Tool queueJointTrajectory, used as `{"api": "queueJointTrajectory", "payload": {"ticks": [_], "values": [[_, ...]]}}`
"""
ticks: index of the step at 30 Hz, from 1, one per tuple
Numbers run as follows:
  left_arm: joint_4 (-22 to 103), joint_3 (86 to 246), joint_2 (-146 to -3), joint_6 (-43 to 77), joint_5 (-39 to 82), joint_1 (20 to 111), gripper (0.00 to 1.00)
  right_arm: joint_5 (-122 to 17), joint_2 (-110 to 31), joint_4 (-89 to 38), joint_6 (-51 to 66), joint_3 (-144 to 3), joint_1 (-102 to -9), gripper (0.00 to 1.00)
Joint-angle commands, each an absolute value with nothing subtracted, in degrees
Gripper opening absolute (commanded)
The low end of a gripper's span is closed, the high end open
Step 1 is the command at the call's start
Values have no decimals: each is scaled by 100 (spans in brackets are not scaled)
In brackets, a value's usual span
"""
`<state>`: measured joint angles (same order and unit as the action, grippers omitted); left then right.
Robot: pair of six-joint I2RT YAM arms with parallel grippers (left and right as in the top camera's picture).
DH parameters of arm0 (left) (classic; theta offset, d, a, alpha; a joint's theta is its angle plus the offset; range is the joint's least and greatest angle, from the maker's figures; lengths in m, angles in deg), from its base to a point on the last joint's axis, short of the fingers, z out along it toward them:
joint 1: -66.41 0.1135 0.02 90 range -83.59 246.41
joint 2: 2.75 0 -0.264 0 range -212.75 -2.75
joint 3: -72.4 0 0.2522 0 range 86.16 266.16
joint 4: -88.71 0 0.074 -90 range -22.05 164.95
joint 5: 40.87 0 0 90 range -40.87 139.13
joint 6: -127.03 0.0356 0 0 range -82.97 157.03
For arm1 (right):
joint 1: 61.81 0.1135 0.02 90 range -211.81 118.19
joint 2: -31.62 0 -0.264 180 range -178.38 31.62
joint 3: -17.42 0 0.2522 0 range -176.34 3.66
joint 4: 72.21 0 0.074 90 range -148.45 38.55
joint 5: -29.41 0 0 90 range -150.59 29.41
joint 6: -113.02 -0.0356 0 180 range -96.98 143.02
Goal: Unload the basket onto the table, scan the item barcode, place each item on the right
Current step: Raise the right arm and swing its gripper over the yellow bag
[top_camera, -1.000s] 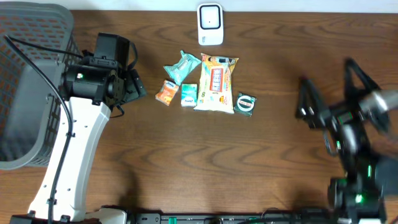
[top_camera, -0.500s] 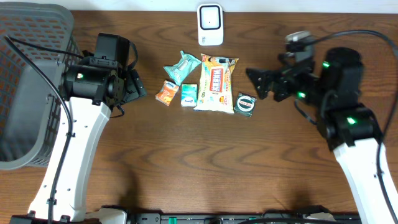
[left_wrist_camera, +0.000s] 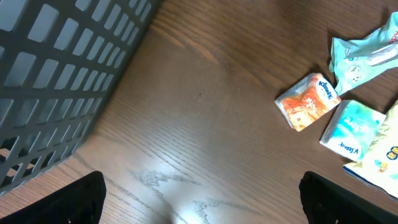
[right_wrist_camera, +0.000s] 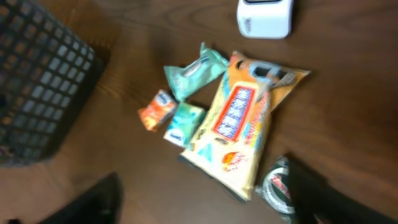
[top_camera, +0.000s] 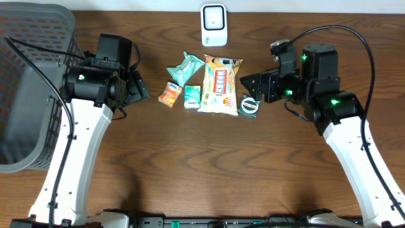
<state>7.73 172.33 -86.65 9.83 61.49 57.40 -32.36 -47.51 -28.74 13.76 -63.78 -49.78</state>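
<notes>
A white scanner (top_camera: 214,25) stands at the table's far edge. In front of it lie several items: a teal pouch (top_camera: 185,68), an orange tissue pack (top_camera: 169,94), a teal tissue pack (top_camera: 192,97), a big yellow snack bag (top_camera: 220,84) and a dark green round packet (top_camera: 250,106). My right gripper (top_camera: 248,88) hovers open just right of the snack bag, above the green packet (right_wrist_camera: 278,186). In the right wrist view the right gripper (right_wrist_camera: 205,205) holds nothing, and the bag (right_wrist_camera: 242,124) lies beyond its fingers. My left gripper (top_camera: 138,88) hangs open left of the orange pack (left_wrist_camera: 308,101), empty over bare wood.
A grey mesh basket (top_camera: 25,95) fills the left end of the table, close beside the left arm. Its wall shows in the left wrist view (left_wrist_camera: 62,74) and the basket (right_wrist_camera: 37,81) shows in the right wrist view. Bare wood lies in front of the items.
The right arm has swung in from the table's right edge to the right side of the items, its jaws a little narrower. The left arm has not moved.
</notes>
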Motion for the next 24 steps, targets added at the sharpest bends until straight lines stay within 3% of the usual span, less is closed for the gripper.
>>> {"api": "queueJointTrajectory", "payload": {"ticks": [1,3,5,10,14,15,16,24], "values": [[749,17226,-8700,928,6225,5762,98,-3439,-4969,-2915,749,-6518,-4648,69],[751,17226,-8700,928,6228,5762,97,-3411,-5146,-2919,613,-6682,-4591,81],[751,17226,-8700,928,6225,5762,98,-3361,-5396,-2784,611,-7042,-4560,85],[749,17226,-8700,928,6228,5762,98,-3527,-6506,-1912,968,-8671,-4554,86],[749,17226,-8700,928,6225,5762,98,-4342,-7881,-463,1298,-10155,-4554,86],[751,17226,-8700,928,6225,5762,98,-4355,-8110,-273,1278,-10297,-4554,87],[749,17226,-8700,928,6228,5762,98,-4307,-8281,-157,1265,-10356,-4551,98],[749,17226,-8700,928,6228,5762,98,-3761,-8974,-120,1236,-10343,-4525,99]]}}
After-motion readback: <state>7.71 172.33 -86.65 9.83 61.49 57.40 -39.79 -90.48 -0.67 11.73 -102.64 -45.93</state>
